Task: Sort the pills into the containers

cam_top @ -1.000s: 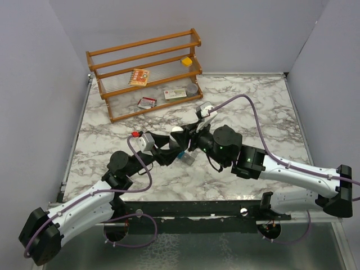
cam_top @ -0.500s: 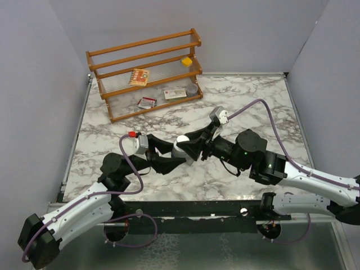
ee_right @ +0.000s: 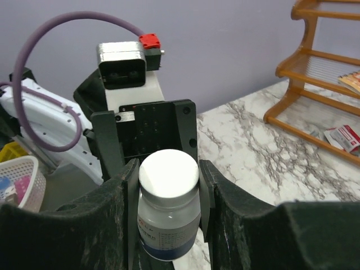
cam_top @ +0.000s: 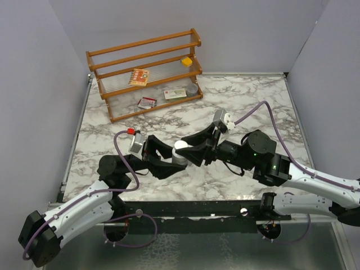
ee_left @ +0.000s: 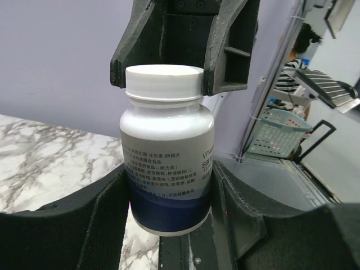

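Observation:
A small white and grey pill bottle (cam_top: 180, 152) with a dark blue band and a white cap is held between both grippers above the marble table (cam_top: 253, 101). My left gripper (cam_top: 172, 160) is shut on the bottle's lower body (ee_left: 167, 169); its fingers (ee_left: 107, 219) press both sides. My right gripper (cam_top: 190, 151) is shut on the white cap (ee_right: 169, 173), one finger (ee_right: 131, 194) on each side; the cap also shows in the left wrist view (ee_left: 163, 81). The strip of teal and grey containers is hidden or out of view. No loose pills show.
A wooden rack (cam_top: 146, 67) stands at the back left with small packets, a yellow item and a round grey thing on its shelves. Side walls close in the table. Plastic baskets (ee_left: 275, 132) stand beyond the table's edge.
Both grippers and the bottle have shifted toward the near edge, and the right arm has swung out to the right. A teal strip seen under the grippers a second ago no longer shows.

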